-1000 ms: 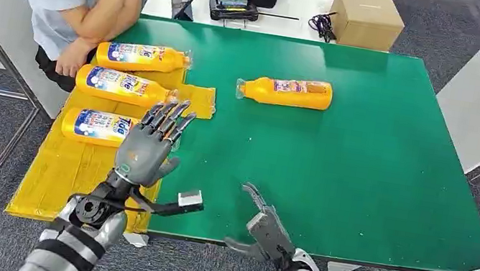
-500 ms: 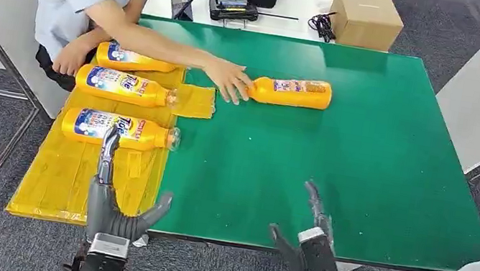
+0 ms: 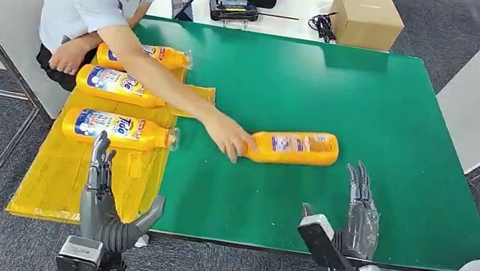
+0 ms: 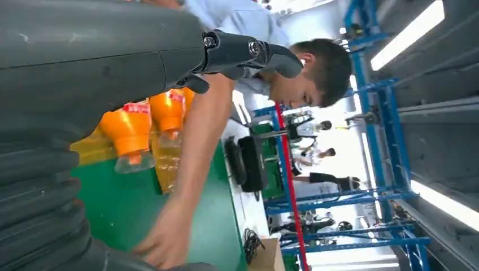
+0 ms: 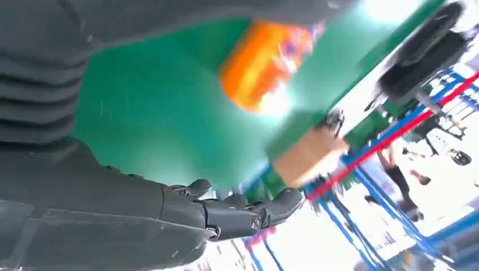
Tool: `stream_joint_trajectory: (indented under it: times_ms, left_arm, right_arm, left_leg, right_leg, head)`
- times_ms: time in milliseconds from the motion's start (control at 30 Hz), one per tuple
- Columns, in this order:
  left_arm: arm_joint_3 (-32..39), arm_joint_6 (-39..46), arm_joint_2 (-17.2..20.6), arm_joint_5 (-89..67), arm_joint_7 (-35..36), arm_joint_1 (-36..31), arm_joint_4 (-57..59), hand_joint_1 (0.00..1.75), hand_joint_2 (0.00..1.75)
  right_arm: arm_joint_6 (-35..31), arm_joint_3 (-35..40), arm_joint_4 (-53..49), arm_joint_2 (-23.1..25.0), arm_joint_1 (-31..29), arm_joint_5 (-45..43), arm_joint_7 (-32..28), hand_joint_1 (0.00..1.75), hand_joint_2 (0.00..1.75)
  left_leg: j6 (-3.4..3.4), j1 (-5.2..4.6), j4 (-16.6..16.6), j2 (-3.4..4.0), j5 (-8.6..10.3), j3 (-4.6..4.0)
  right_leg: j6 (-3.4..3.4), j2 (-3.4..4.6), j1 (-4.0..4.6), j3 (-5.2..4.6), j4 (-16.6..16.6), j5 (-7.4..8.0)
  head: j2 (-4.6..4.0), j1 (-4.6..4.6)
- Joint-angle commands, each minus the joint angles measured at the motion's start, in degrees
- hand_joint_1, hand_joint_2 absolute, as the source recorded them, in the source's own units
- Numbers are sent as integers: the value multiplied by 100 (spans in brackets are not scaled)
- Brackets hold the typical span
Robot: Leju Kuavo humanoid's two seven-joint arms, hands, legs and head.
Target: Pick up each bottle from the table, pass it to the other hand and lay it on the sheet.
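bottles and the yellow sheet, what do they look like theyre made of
Bottles: probably glossy orange plastic, judging by the highlights along the body, with clear caps and printed labels. Sheet: thin yellow film or plastic, likely; it lies flat with creases and wrinkled edges over the green table, whose top looks smooth and somewhat glossy, possibly plastic-coated.

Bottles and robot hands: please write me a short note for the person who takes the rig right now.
Left robot hand: open, holds nothing, over the near edge of the yellow sheet.
Right robot hand: open, holds nothing, at the near edge of the green table.
Done: three bottles lie on the sheet.
Left: a fourth bottle lies on its side on the table, just ahead of the right robot hand. A person's hand is at its cap end, so wait until it is away. Then pick the bottle up, pass it across and lay it on the sheet.
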Motion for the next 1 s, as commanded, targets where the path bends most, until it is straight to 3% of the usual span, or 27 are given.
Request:
stream_joint_trajectory:
  times_ms: [33, 167, 267, 533, 1000]
  left_arm:
    - [-242, -120, 302, 491, 326, -181, -20, 0, 175]
    - [-235, -126, 306, 501, 327, -189, -8, 0, 175]
    - [-233, -230, 314, 716, 352, -220, 24, 0, 175]
    - [-324, -394, 342, 954, 403, -299, 152, 0, 175]
    - [-458, -586, 342, 1056, 476, -590, 448, 0, 175]
  right_arm:
    - [-457, 443, 885, -691, -335, 1685, 652, 0, 175]
    - [-446, 434, 922, -707, -377, 1674, 644, 0, 175]
    - [-637, 601, 1292, -796, -587, 2344, 958, 0, 175]
    - [-203, 802, 2400, -728, -1204, 1914, 915, 0, 175]
    - [-87, 1245, 4214, -339, -2471, 1840, 776, 0, 175]
  left_leg:
    - [-9, 6, -6, 8, -9, 28]
    - [-8, 5, -4, 11, -5, 17]
    - [-13, 9, -2, 12, -11, 29]
    - [-9, 8, -6, 14, -4, 20]
    - [-8, 4, -6, 18, -2, 20]
  right_leg:
    - [-12, 5, 7, 29, -9, -5]
    - [-10, 8, 6, 18, -7, -1]
    - [-16, 7, 11, 30, -6, -6]
    - [-11, 11, 9, 20, -10, 1]
    - [-10, 15, 5, 17, -6, 3]
  head:
    - [0, 0]
    - [0, -2]
    - [0, -2]
    - [0, -2]
    - [0, -4]
